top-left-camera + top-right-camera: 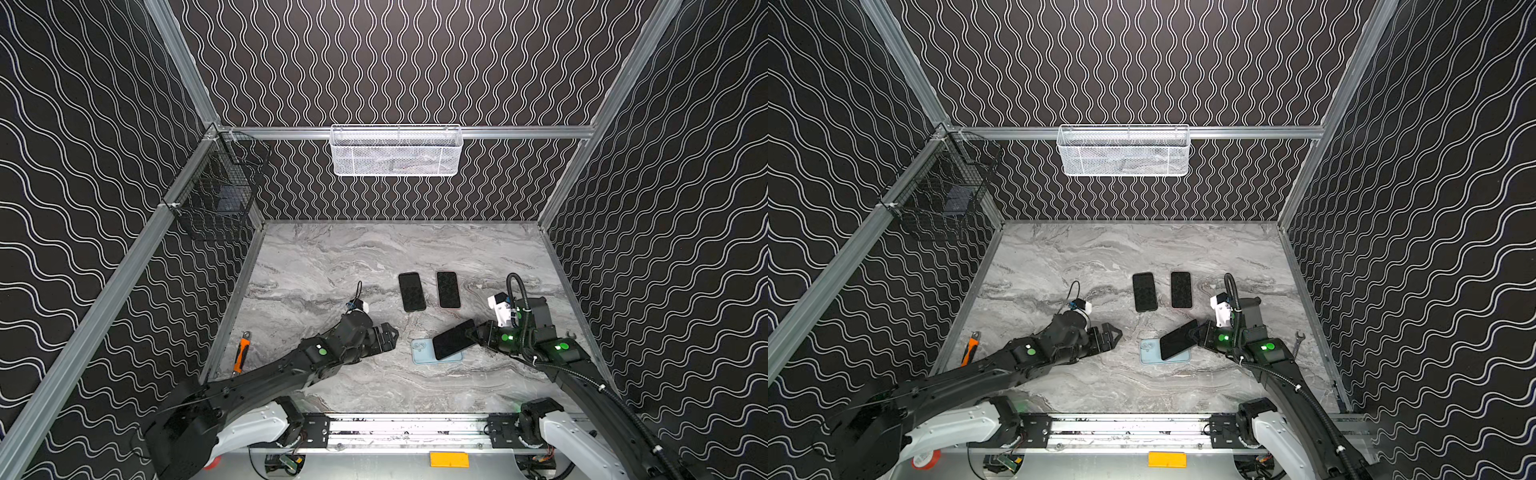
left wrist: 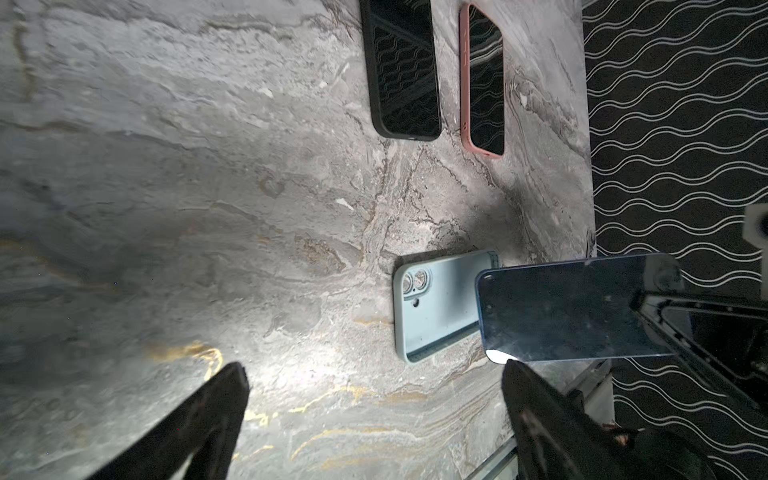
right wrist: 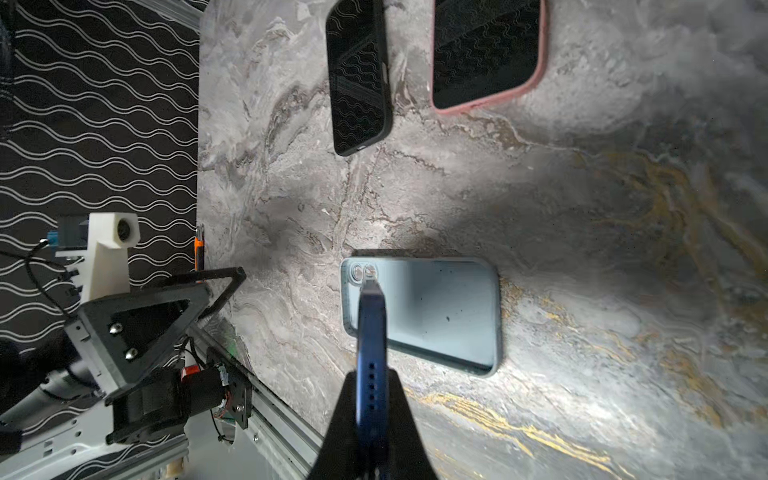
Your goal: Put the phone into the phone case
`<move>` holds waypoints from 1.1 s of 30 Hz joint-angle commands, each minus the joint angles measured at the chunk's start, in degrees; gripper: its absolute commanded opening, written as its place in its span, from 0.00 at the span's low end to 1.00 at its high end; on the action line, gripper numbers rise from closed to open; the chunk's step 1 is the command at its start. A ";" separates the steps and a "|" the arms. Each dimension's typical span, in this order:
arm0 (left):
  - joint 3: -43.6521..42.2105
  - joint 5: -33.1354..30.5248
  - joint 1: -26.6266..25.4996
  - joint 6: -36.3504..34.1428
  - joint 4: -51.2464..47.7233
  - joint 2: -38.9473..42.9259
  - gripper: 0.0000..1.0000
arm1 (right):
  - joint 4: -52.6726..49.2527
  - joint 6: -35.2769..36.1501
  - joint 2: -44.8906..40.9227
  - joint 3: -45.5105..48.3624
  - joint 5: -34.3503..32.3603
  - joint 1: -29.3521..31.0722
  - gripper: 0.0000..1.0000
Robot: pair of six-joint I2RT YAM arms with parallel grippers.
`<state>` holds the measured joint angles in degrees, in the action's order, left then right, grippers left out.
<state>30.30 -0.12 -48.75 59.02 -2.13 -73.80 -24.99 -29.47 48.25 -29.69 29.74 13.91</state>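
Our right gripper [image 3: 371, 390] pinches the phone [image 1: 453, 338] by one end, tilted over the phone case [image 1: 420, 353] lying toward the counter's [image 1: 332, 257] front edge. We should seat its low end first, then press it flat with the spread left gripper [image 1: 390, 336].

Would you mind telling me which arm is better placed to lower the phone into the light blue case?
Right. The right gripper is shut on the phone, held tilted above the light blue case. The left gripper stands open and empty beside the case.
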 commanded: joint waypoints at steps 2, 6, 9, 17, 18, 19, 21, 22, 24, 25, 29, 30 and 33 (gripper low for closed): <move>0.89 3.96 -0.11 1.90 8.86 -3.93 0.99 | 9.77 -2.83 1.79 2.10 1.88 0.29 0.00; 1.63 4.42 -0.55 2.54 10.69 -6.67 0.99 | 13.38 -4.02 2.91 3.97 2.17 0.80 0.00; 2.02 5.21 -0.81 3.14 12.13 -8.68 0.99 | 15.99 -4.91 4.12 5.36 2.25 1.19 0.00; 2.36 7.89 -1.49 4.65 16.58 -14.38 0.99 | 20.91 -8.61 5.06 9.19 -2.71 5.03 0.00; 2.40 8.18 -1.48 4.95 17.24 -15.07 0.99 | 21.18 -9.07 5.10 9.42 -3.44 5.68 0.00; 2.39 8.66 -1.45 5.27 18.03 -16.08 0.99 | 21.82 -9.64 5.06 9.92 -4.21 6.52 0.00; 2.65 9.73 -1.46 5.68 18.84 -17.87 0.99 | 22.58 -10.71 5.12 10.52 -6.05 8.18 0.00; 2.70 10.32 -1.56 5.88 19.56 -18.87 0.99 | 23.09 -11.15 5.17 10.86 -6.95 9.08 0.00; 2.53 11.17 -1.52 6.41 21.02 -20.30 0.98 | 23.68 -12.00 5.42 11.21 -8.39 10.43 0.00; 2.40 11.56 -1.52 6.80 21.72 -20.95 0.99 | 23.94 -12.41 5.48 11.45 -9.06 10.75 0.00; 1.89 12.42 -1.53 7.85 24.10 -22.80 0.99 | 25.48 -13.98 5.50 12.57 -10.31 13.62 0.00; 1.76 12.56 -1.53 8.11 24.71 -23.12 0.99 | 25.81 -14.32 5.55 12.71 -10.63 14.06 0.00; 1.63 12.99 -1.52 8.78 26.32 -24.34 0.99 | 26.55 -15.09 6.19 13.23 -11.27 15.25 0.00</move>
<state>32.18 11.44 -50.22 66.28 20.64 -97.19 3.46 -43.09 53.80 -17.10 21.12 28.36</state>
